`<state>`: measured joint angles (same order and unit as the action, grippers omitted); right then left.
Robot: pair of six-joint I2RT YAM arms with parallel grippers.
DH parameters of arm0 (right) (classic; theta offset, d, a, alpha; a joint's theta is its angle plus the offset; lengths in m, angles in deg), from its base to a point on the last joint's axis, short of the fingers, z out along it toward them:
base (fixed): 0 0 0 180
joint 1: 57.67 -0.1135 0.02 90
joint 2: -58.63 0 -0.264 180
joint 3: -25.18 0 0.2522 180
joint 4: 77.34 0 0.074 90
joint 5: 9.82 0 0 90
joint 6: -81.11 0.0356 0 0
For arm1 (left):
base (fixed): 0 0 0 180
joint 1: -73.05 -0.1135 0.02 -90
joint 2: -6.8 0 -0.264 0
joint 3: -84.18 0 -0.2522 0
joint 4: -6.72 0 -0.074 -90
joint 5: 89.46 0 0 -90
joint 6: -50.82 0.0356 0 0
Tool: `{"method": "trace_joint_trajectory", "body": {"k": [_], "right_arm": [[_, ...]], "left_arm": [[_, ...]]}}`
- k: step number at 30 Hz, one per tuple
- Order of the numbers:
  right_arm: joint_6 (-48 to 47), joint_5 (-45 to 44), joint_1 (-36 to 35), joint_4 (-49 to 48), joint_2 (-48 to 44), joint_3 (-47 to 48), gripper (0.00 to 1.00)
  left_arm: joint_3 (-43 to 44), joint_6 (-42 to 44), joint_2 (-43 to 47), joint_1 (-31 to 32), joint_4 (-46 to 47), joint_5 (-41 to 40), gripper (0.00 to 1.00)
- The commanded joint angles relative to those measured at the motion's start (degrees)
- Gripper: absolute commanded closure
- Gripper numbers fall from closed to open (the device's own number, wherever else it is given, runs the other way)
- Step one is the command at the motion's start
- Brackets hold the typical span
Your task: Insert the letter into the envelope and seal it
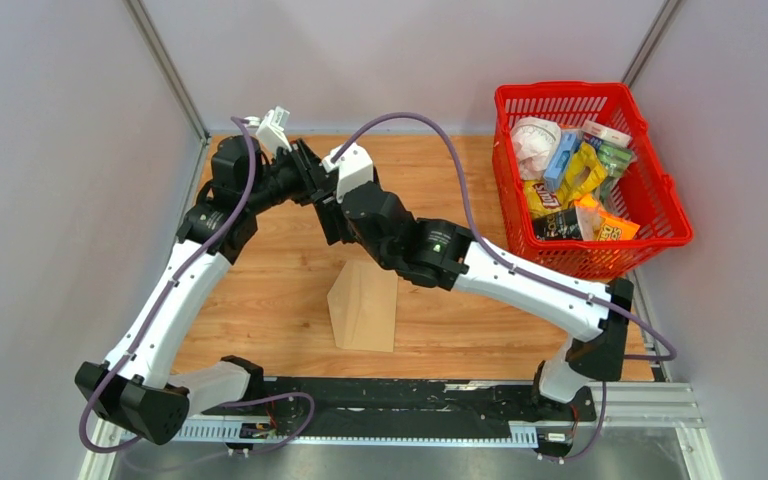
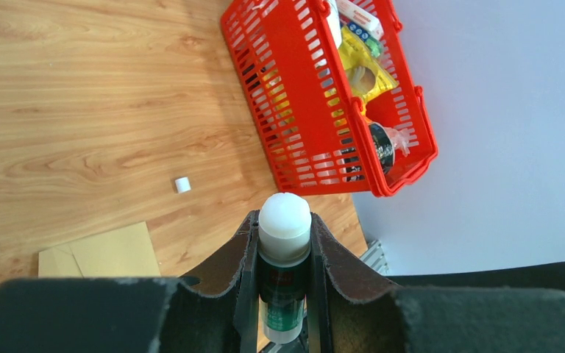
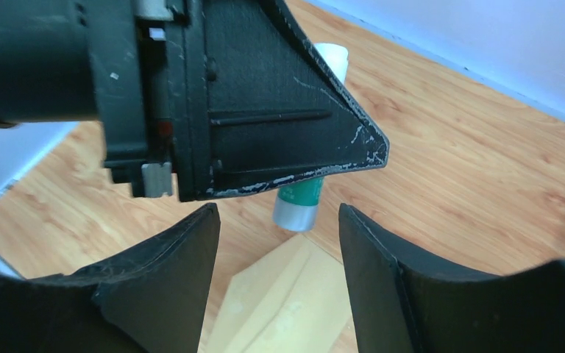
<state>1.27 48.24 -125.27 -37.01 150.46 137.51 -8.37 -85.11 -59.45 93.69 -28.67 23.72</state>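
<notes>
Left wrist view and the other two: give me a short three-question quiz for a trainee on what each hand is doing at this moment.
1. True or false: the left hand is shut on a glue stick.
2. Where is the envelope? A: in the right hand. B: lying on the wooden table. C: in the left hand.
3. Fill in: the right hand, close below the glue stick, is ____ (open or shut).

Key: 1 true. 2 B. 3 open.
</notes>
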Motion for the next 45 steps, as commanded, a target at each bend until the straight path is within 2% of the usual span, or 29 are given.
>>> {"method": "trace_joint_trajectory", "body": {"k": [1,4,6,8,10,13,15,18,20,23,26,30,33,35,37,39,41,44,45], "right_arm": [[-3.29,-5.32,-0.17,3.4,1.86,5.05,0.37],[-3.82,-5.23,-0.08,4.19,2.91,6.37,0.41],[-3.82,-4.88,-0.08,4.46,3.09,6.82,0.5],[-3.3,-3.75,0.18,4.37,2.74,6.56,0.61],[-1.99,-1.29,0.97,4.37,2.04,6.03,0.77],[1.87,7.03,4.12,3.06,-0.85,2.96,0.89],[5.3,17.21,7.46,-1.05,-4.18,-1.68,0.92],[12.23,35.39,13.52,-12.29,-10.69,-12.66,0.92],[16.81,44.2,17.21,-20.64,-14.12,-19.78,0.92],[22.17,56.68,20.39,-29.78,-15.63,-24.9,0.92],[25.69,63.48,20.92,-37.27,-15.89,-27.98,0.93],[29.3,68.32,21.01,-44.4,-15.37,-29.48,0.93],[29.93,69.73,21.01,-45.38,-14.93,-29.13,0.92],[29.4,69.82,20.92,-44.5,-14.84,-28.69,0.86],[27.83,68.25,21.01,-41.97,-15.01,-28.08,0.76],[24.85,65.09,20.84,-37.23,-15.72,-26.85,0.62],[20.63,58.44,20.05,-30.47,-16.94,-25.18,0.5],[12.11,46.84,17.07,-21.05,-18.44,-22.64,0.38],[10.0,42.1,15.75,-18.77,-18.53,-21.58,0.36]], "left_arm": [[2.6,-0.82,0.52,0.01,0.09,-0.59,1.0],[2.16,-0.83,0.78,0.1,0.27,-0.5,1.0],[1.98,-0.91,1.04,0.1,0.36,-0.24,1.0],[1.9,-0.74,1.22,0.19,0.62,0.28,1.0],[1.72,-0.56,1.57,0.1,0.97,0.81,1.0],[0.76,-0.21,2.27,0.1,2.81,2.13,1.0],[-0.12,0.23,2.89,0.1,5.61,5.01,1.0],[-1.09,1.46,3.24,0.1,9.49,10.38,1.0],[-2.32,1.9,3.77,0.01,12.74,13.9,1.0],[-3.46,2.07,4.65,0.1,18.71,20.21,1.0],[-4.6,1.11,4.91,0.1,24.16,25.06,1.0],[-6.18,-1.7,5.44,0.19,33.2,31.12,1.0],[-7.33,-3.81,5.88,0.19,37.44,33.24,1.0],[-7.25,-3.03,5.97,0.1,36.66,32.98,1.0],[-6.98,-2.24,6.14,0.1,34.91,31.76,1.0],[-6.2,-0.75,6.4,0.1,31.92,29.57,1.0],[-4.71,1.97,6.58,0.19,25.87,25.18,1.0],[-3.03,4.18,6.67,0.1,16.56,16.41,1.0],[-2.07,4.36,6.5,0.1,14.96,14.54,1.0]]}}
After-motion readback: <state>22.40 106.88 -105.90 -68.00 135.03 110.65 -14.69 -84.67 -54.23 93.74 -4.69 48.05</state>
